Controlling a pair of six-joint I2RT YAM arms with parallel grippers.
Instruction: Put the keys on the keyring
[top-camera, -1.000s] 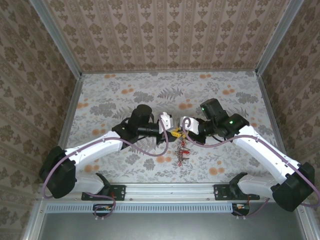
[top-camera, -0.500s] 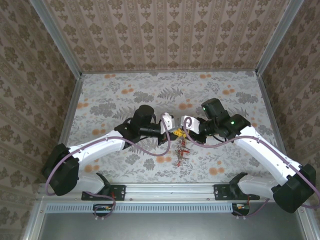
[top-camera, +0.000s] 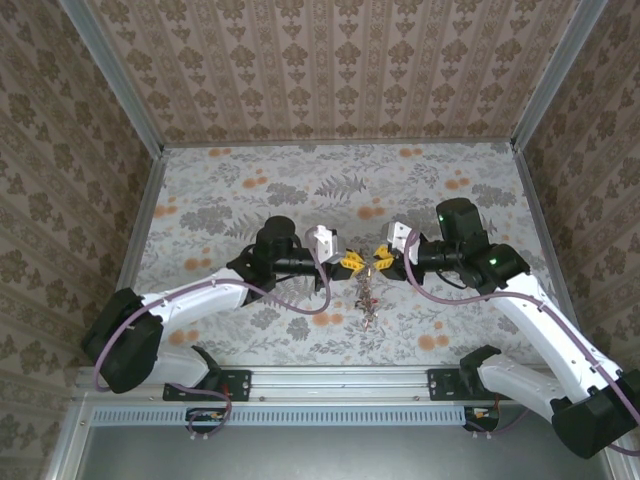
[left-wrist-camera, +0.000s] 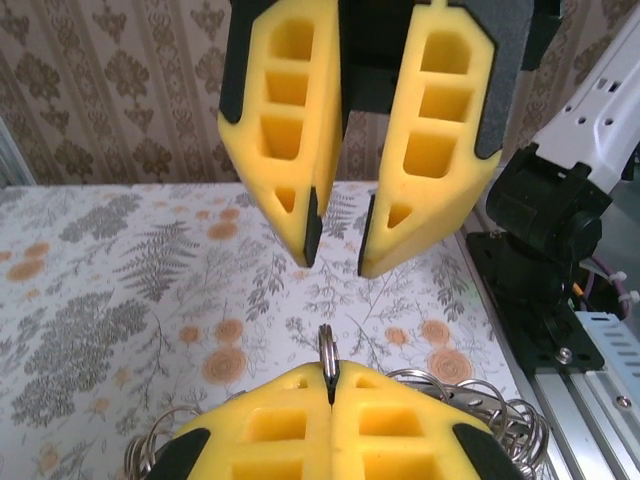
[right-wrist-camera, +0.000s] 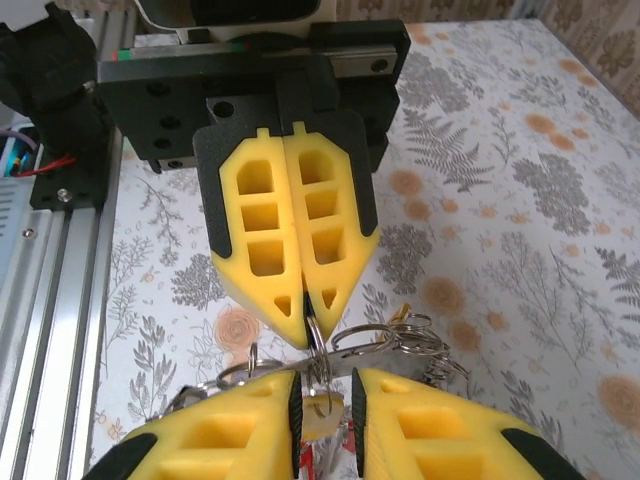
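The keyring shows as a cluster of silver rings (right-wrist-camera: 392, 338) hanging above the table between my two grippers. My left gripper (left-wrist-camera: 330, 378) is shut on a small silver ring (left-wrist-camera: 326, 350) of that cluster, held edge-on at the fingertips. Facing it, my right gripper (right-wrist-camera: 325, 388) is open by a narrow gap. The ring and a key's yellow head (right-wrist-camera: 322, 425) lie in that gap, and red key heads (right-wrist-camera: 315, 460) hang lower. In the top view the keys (top-camera: 368, 300) dangle below the meeting point of the left gripper (top-camera: 354, 263) and right gripper (top-camera: 379, 258).
The floral tablecloth (top-camera: 250, 190) runs back to patterned walls on three sides. A metal rail (top-camera: 340, 380) with the arm bases lines the near edge. The right arm's black base mount (left-wrist-camera: 545, 260) stands on that rail, away from the grippers.
My right gripper has opened a little and drawn back to the right. The left gripper closed on the small ring, and the bunch of keys now hangs from it.
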